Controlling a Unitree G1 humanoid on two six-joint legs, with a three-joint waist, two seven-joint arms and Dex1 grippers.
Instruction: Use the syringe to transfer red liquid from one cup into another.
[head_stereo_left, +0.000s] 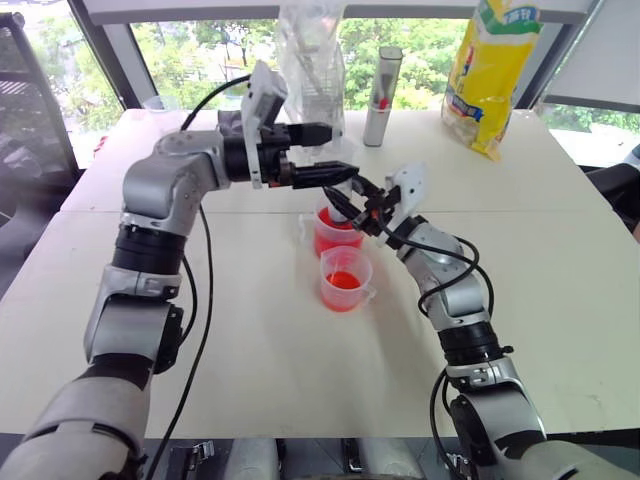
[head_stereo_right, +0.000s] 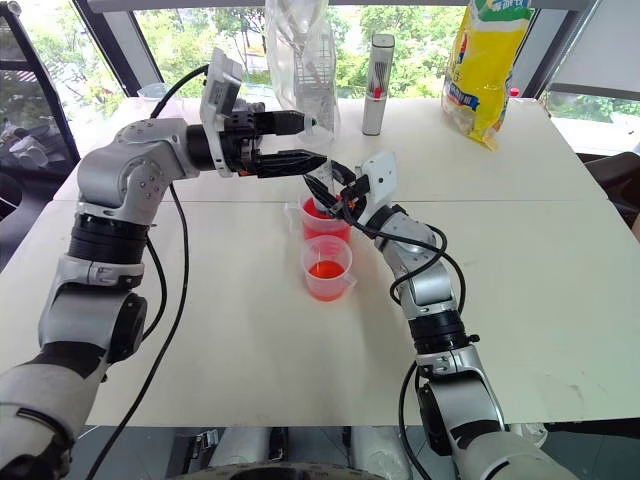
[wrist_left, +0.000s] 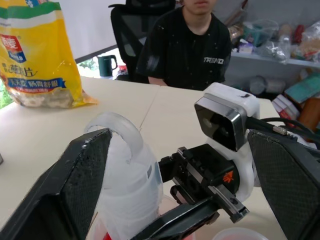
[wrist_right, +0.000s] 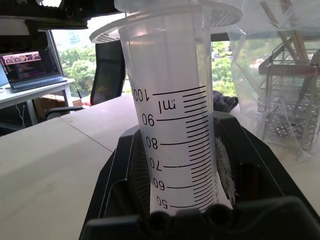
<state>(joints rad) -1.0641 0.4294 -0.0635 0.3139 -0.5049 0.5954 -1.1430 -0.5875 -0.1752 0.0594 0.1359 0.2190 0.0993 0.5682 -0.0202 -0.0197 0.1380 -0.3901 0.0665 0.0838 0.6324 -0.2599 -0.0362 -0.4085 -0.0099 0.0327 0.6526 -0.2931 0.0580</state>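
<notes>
The syringe (wrist_right: 175, 125), a clear barrel with printed scale marks, stands upright with my right gripper (head_stereo_left: 348, 203) shut on its barrel. It hangs over the far cup (head_stereo_left: 335, 235), which shows a deep band of red liquid (head_stereo_left: 338, 242). In front of that cup stands the other cup (head_stereo_left: 345, 280), which has a small side handle and a shallow red layer. My left gripper (head_stereo_left: 342, 152) reaches in level from the left. It is open, with its fingers (wrist_left: 75, 185) on either side of the syringe's white plunger top (wrist_left: 127, 170). The syringe's tip is hidden.
At the back of the white table (head_stereo_left: 250, 350) stand a silver cylinder (head_stereo_left: 382, 95), a crinkled clear plastic bag (head_stereo_left: 312, 60) and a yellow bag (head_stereo_left: 490, 70). A person in black (wrist_left: 195, 45) sits beyond the table's right side.
</notes>
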